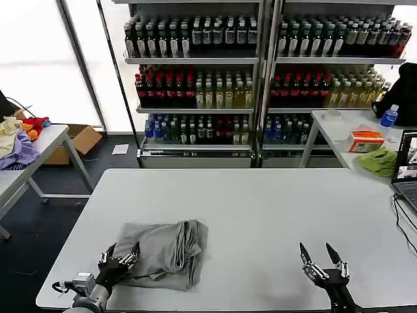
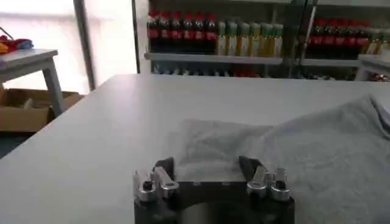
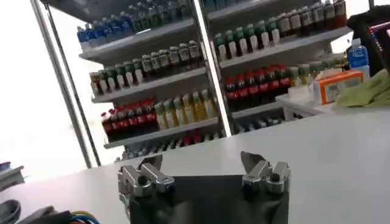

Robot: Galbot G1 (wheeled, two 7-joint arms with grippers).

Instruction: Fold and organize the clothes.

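A light grey shirt [image 1: 166, 251] lies folded into a rumpled rectangle on the white table [image 1: 260, 202], at the near left. My left gripper [image 1: 121, 252] stands open at the shirt's near-left corner, its fingertips spread over the cloth edge. In the left wrist view the left gripper [image 2: 205, 163] has a thin layer of the shirt [image 2: 317, 152] just ahead of its jaws. My right gripper [image 1: 316, 249] hovers open over bare table at the near right, well away from the shirt. The right wrist view has the right gripper [image 3: 198, 159] with nothing between its fingers.
Bottle shelves [image 1: 202, 72] stand behind the table. A side table at the left carries lavender, yellow and red garments [image 1: 19, 140]. On the right table lie a lime-green cloth [image 1: 379, 161], an orange box [image 1: 365, 140] and a blue bottle [image 1: 389, 116]. A laptop [image 1: 408, 169] sits at the right edge.
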